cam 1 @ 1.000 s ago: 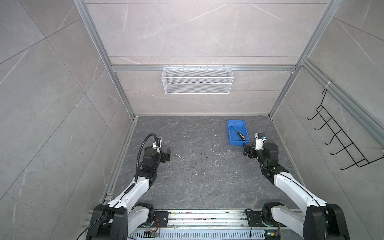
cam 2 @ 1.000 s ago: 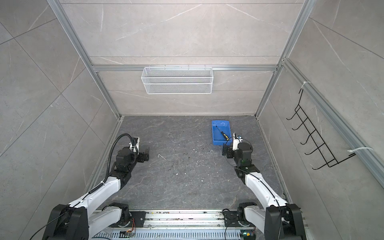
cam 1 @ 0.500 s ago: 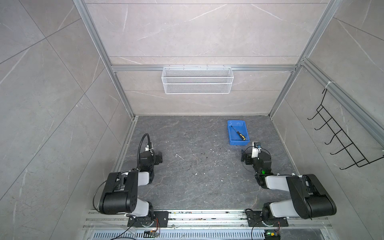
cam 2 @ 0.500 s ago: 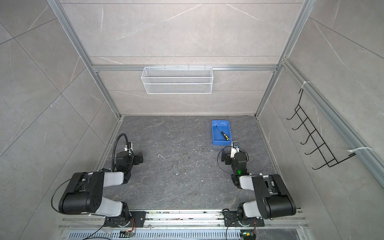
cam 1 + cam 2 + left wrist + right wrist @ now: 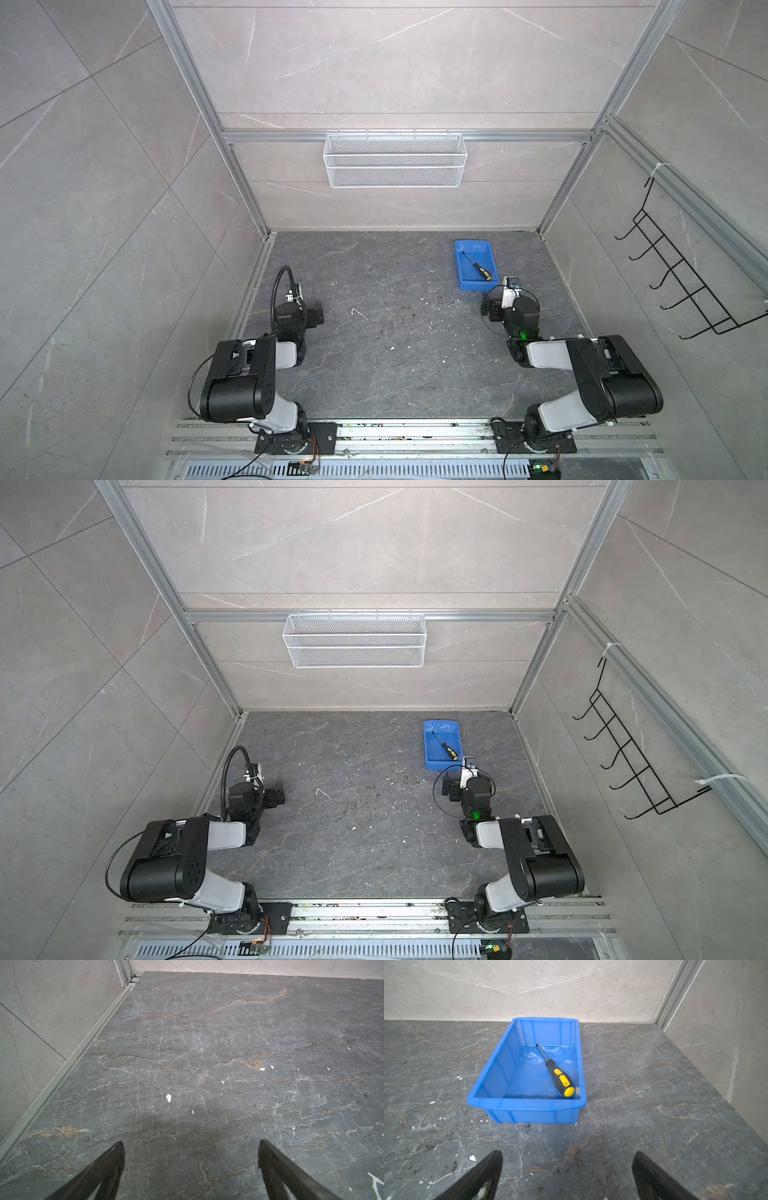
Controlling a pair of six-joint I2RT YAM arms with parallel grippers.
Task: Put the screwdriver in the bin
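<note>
On the left of both top views, the left arm sits folded low over the dark marble-patterned table (image 5: 395, 353), its left end effector (image 5: 191, 1169) spread apart with nothing between its two dark fingers (image 5: 108, 1165), above bare stone flecked with white chips. At centre back, a white wire-mesh basket (image 5: 395, 166) hangs from the aluminium rail on the rear wall. Right of centre, near the back wall, the blue bin (image 5: 476, 266) stands on the table, and the screwdriver (image 5: 478, 268) lies flat inside it on its floor, set diagonally; in the right wrist view its dark shaft points toward the far wall of the bin (image 5: 527, 1105) while the screwdriver (image 5: 560, 1078), black-handled with yellow inserts and a yellow end cap, rests with that cap beside one side wall near the closest corner. Just in front of the bin, the right end effector (image 5: 566, 1169) faces it, likewise spread apart and holding nothing, clear of the bin's rim. On the far right, a black wire hook rack (image 5: 690, 274) hangs on the side wall. No brand name, label or other writing is legible on the screwdriver, the bin or the arms.
</note>
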